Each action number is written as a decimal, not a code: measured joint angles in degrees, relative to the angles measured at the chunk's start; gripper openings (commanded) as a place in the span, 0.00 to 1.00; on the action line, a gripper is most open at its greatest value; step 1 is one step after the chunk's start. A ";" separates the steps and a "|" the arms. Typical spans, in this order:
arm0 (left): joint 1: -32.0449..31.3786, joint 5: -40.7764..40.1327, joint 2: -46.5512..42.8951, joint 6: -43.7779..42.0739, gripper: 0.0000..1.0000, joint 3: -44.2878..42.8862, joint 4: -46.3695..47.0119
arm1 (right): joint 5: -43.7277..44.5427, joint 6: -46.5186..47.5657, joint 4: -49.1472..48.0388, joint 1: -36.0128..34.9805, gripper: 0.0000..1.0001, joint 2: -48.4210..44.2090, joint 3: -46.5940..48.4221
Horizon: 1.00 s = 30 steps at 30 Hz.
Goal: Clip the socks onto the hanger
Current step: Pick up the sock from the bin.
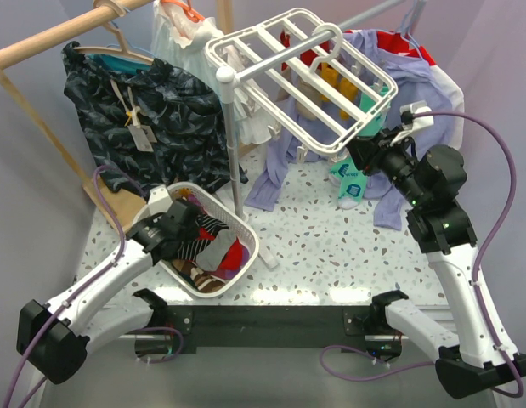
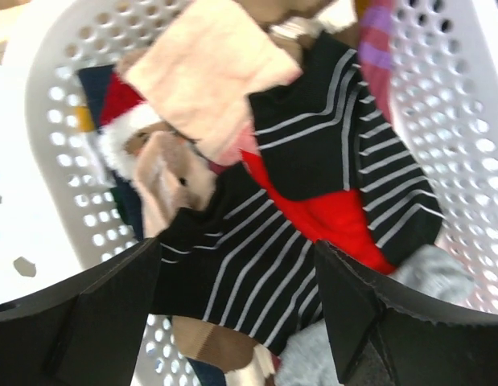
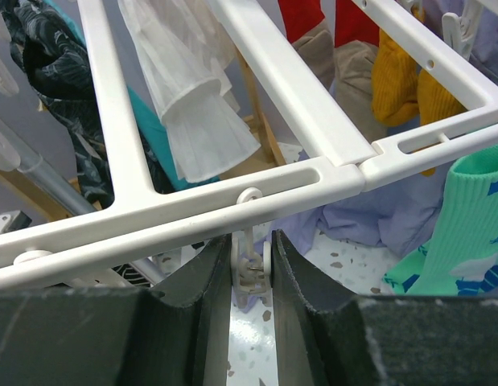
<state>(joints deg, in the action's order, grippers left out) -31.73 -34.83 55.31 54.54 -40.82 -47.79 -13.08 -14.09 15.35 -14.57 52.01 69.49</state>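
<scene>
Overhead, rigid white grid hanger (image 3: pixel 192 209), small plastic clip (image 3: pixel 250 273) inside right tool (image 3: pixel 251 245)

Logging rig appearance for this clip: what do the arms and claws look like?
The left arm and right arm have white shells with black joints and bases. A purple cable loops along each. The left claw and right claw have black, matte, wedge-shaped fingers.

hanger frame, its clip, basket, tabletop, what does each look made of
Hanger frame: white moulded plastic, smooth, slightly glossy, with moulded slots.
Clip: same white plastic, plus a small metal spring, it seems.
Basket: white plastic, wall full of even round holes.
Tabletop: pale with dark speckles, terrazzo-like; stone or printed laminate, cannot tell.
</scene>
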 measured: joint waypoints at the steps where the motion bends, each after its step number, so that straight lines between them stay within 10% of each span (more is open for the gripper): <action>1: 0.02 -0.74 0.04 0.61 0.80 0.17 -0.48 | 0.00 0.00 -0.02 0.00 0.06 0.00 0.00; 7: 0.11 -2.86 1.01 2.58 0.73 2.38 -1.25 | -0.04 0.00 -0.02 0.00 0.06 0.00 0.00; 20: 0.11 -3.37 4.57 1.77 0.23 2.10 -0.81 | -0.09 0.00 -0.02 0.00 0.06 0.02 0.00; 30: 0.09 0.59 5.75 -5.92 0.37 -3.28 5.46 | -0.09 -0.04 -0.15 0.00 0.06 0.04 0.00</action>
<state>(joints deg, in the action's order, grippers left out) -31.64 -34.24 61.06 48.62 -44.10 -42.33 -13.17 -14.13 15.20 -14.57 52.05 69.49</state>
